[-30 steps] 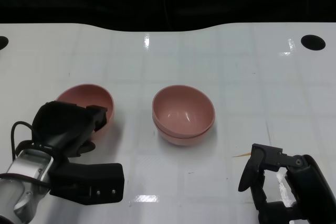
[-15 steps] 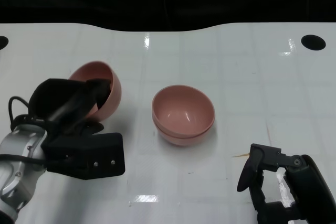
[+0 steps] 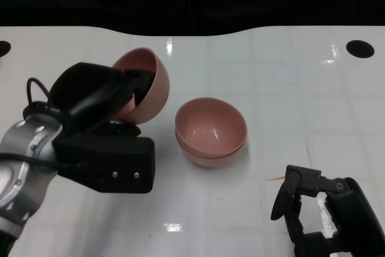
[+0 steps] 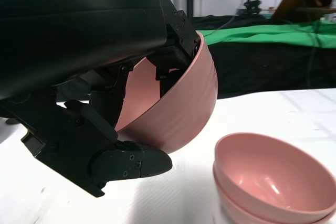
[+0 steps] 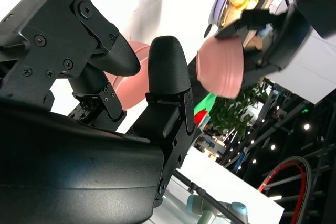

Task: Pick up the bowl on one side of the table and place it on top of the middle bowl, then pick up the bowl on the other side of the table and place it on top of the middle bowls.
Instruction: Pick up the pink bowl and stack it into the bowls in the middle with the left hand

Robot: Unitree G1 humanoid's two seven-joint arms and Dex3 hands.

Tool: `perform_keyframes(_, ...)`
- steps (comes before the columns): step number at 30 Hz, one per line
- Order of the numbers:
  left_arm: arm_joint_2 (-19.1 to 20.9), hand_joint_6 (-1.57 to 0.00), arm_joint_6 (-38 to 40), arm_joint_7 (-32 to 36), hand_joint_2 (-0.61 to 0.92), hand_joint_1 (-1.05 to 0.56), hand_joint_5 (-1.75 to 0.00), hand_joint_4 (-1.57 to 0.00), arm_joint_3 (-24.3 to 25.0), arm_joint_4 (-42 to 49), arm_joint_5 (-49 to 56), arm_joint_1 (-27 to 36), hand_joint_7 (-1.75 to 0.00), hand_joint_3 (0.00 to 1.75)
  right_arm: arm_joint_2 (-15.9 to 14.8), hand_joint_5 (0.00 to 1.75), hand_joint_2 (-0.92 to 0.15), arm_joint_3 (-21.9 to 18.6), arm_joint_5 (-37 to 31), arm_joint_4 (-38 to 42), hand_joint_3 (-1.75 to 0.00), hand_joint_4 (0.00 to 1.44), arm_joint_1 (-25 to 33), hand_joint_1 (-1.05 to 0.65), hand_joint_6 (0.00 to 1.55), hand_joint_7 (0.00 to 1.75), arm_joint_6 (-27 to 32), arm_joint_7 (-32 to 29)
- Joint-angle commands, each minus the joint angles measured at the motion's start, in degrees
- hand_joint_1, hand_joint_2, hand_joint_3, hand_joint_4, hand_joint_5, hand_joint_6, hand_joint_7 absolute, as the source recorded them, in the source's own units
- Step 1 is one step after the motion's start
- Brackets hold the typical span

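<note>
- The left hand (image 3: 111,97) is gripping the pink bowl (image 3: 147,85), with fingers hooked inside it and the thumb underneath, as the left wrist view shows; the bowl is riding tilted and clear of the table (image 3: 289,76).
- The middle stack (image 3: 210,130) is sitting just beyond the fingertips, lower than the carried bowl, and already appears to be two bowls nested.
- Judgement: the second stacking step is in hand, at the carry stage.
- Next move is calling for bringing the bowl over the stack, levelling it mouth-up, lowering and letting go.
- The right hand (image 3: 307,200) is holding still above the table with fingers apart, holding nothing, well apart from the stack.
</note>
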Motion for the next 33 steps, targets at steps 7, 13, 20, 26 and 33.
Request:
perform_keyframes(7,-2.48,-0.68,-7.54,1.24,0.54,-0.26,-1.75,-0.86,-4.35,5.63,3.08,-6.67,-1.72,0.85,0.06,1.75,-0.19,0.43,0.20,0.03,-1.68,0.95,-0.02,-0.03,0.84,1.47,-0.21,0.13)
perform_keyframes(13,-4.43,-0.74,-10.15,3.33,0.60,-0.27,-1.75,-0.88,-7.54,8.77,6.80,-9.84,-1.59,0.76,0.16,1.75,-0.19,0.70,-0.25,-0.24,-1.68,0.96,0.16,-0.04,0.85,1.47,0.18,-0.09)
perform_keyframes(20,-6.51,-0.80,-12.04,3.55,0.66,-0.27,-1.75,-0.91,-10.34,12.73,8.92,-12.64,-1.51,0.64,0.29,1.75,-0.18,0.93,-0.53,0.00,-1.69,0.96,-0.04,-0.05,0.85,1.48,-0.19,-0.31)
perform_keyframes(26,-7.32,-0.84,-11.00,2.10,0.69,-0.27,-1.75,-0.90,-12.72,14.88,11.07,-14.43,-1.20,0.53,0.42,1.75,-0.18,0.96,-0.92,-0.51,-1.70,0.96,0.18,-0.05,0.85,1.48,0.32,-0.44)
perform_keyframes(33,-7.73,-0.93,-10.60,2.73,0.82,-0.30,-1.75,-0.86,-15.51,18.47,14.05,-15.97,-0.82,0.28,0.62,1.75,-0.18,0.98,-1.13,-0.77,-1.70,0.96,0.38,-0.05,0.85,1.47,0.28,-0.43)
